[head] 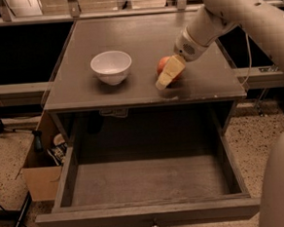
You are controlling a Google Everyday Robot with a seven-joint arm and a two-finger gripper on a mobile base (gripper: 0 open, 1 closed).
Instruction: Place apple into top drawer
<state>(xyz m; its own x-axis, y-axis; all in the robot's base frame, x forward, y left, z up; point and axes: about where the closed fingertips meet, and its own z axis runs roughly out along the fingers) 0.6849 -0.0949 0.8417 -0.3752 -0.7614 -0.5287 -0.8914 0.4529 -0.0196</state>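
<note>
Reaching across the surface (141,37), the gripper (168,74) meets the apple (164,63)
The apple sits on the surface near its front edge, right of the white bowl (111,66), which stands upright and apart from it; the gripper's pale yellow tip lies across the apple's front left side, and whether it grips the fruit cannot be told. Below, the top drawer (149,215) is pulled wide open, its floor in full view and its knob (153,226) at the front. A cardboard box (39,181) on the floor to the left holds a few small items too dim to identify
</note>
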